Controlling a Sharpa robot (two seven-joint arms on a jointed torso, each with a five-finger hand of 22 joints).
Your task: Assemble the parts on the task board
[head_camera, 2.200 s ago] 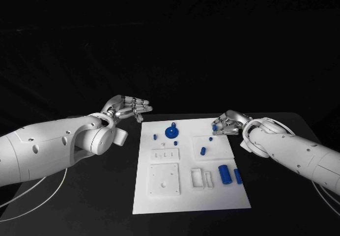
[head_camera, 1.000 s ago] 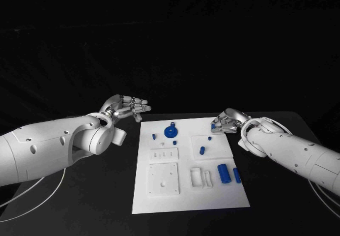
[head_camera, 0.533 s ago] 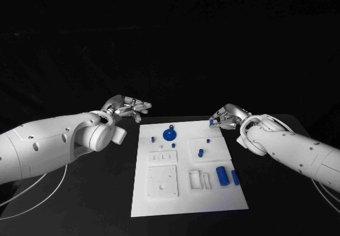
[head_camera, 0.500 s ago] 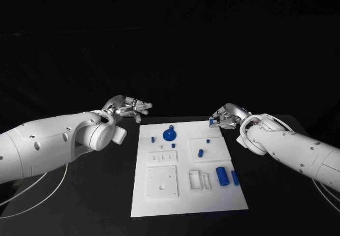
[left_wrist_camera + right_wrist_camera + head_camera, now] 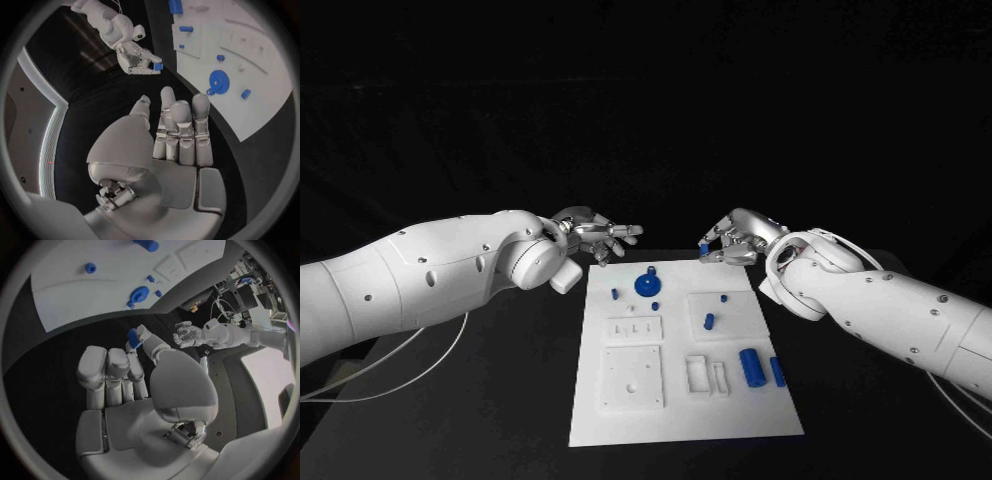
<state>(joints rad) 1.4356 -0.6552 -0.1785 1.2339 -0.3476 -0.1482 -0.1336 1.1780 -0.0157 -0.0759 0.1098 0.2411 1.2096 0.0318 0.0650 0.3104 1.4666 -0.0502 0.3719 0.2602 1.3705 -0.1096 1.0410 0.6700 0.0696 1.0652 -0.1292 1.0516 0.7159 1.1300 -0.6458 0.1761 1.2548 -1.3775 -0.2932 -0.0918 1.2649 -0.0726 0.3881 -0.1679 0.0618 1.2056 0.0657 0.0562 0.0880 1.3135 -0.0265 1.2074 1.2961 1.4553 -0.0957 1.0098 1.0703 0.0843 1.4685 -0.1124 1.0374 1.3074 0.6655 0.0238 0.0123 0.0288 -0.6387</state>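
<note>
The white task board (image 5: 689, 420) lies in the middle of the black table. On it are a blue round part (image 5: 648, 284), four small blue pieces (image 5: 708, 321) and two blue cylinders (image 5: 751, 367). My right hand (image 5: 736, 240) hovers past the board's far edge and pinches a small blue part (image 5: 704, 245) between thumb and finger; the right wrist view shows that part (image 5: 133, 337) at the fingertips. My left hand (image 5: 597, 237) hangs by the far left corner, holding nothing, its fingers stretched toward the right hand (image 5: 134, 55).
Several white blocks and recessed plates (image 5: 632, 375) sit on the near half of the board. White cables (image 5: 387, 385) trail off the left arm onto the table. Black table surface surrounds the board on all sides.
Both hands have drawn inward toward each other above the board's far edge. The right hand carried the small blue part to the left; the left hand moved right with its fingers extended.
</note>
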